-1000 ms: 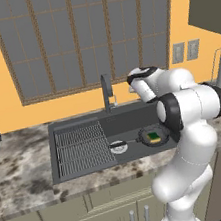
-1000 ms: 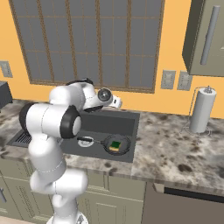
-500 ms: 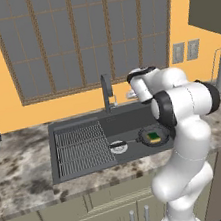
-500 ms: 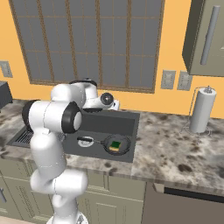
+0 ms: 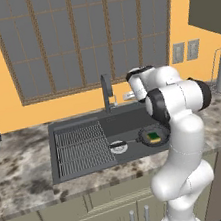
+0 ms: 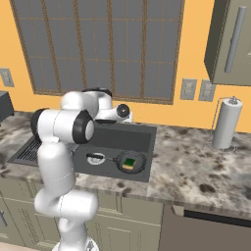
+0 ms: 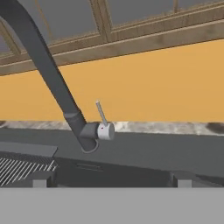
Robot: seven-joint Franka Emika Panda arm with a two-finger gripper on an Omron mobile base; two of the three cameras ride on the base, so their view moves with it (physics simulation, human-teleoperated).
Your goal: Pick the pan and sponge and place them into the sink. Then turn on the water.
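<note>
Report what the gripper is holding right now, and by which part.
Nothing is held. The gripper is open and empty, pointed at the faucet lever. The pan lies in the sink with the sponge in it.

The light around me is even and quite bright, and I cannot tell one clear source. Shadows are soft and weak: a faint dark zone inside the sink (image 5: 134, 121) toward 12 o'clock, and mild shading on the underside of my arm. No glare, only a small shine on the faucet (image 7: 57, 85) lever. All pictures are sharp, without blur or bending at the edges. Textures look flat and slightly coarse, like the countertop (image 6: 191, 166).
</note>
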